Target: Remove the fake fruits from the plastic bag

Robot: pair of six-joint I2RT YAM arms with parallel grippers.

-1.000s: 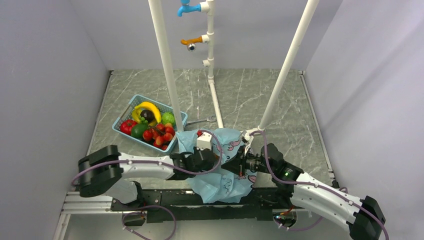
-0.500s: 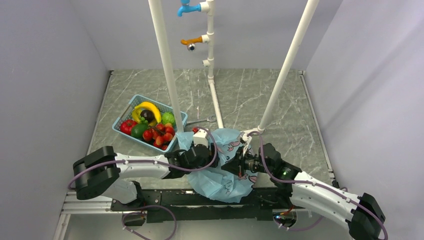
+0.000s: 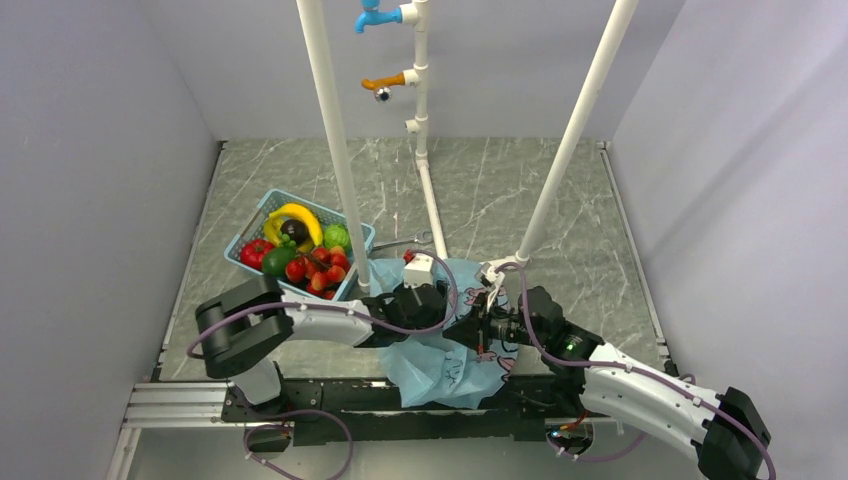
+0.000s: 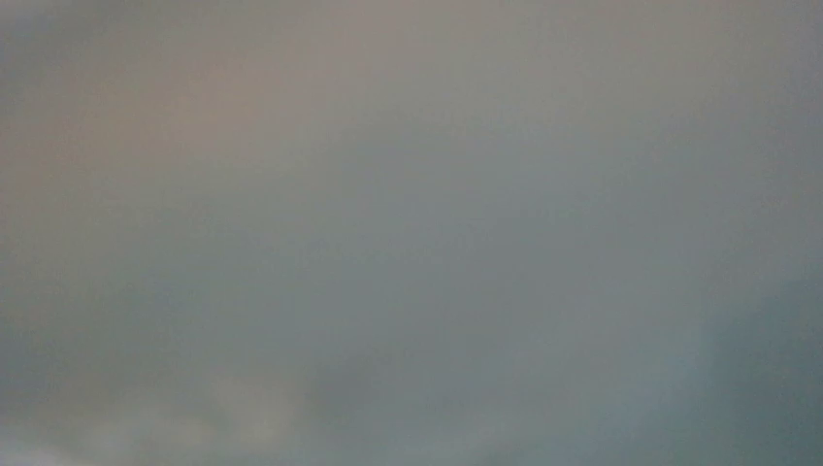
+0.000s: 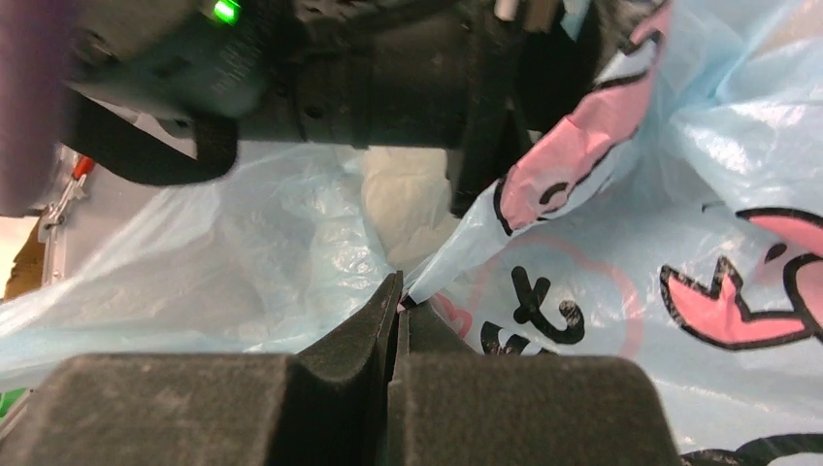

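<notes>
1. Left gripper (image 3: 430, 302) is at the bag (image 3: 445, 362), lower centre; opening cannot be told.
2. Right gripper (image 5: 398, 309) is pinching bag film, fully closed.
3. Fruits (image 3: 312, 268) are lying in the basket (image 3: 251, 221), centre left.

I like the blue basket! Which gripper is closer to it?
Left. The left gripper is at the plastic bag beside the basket; the right gripper pinches the bag farther from it.
</notes>
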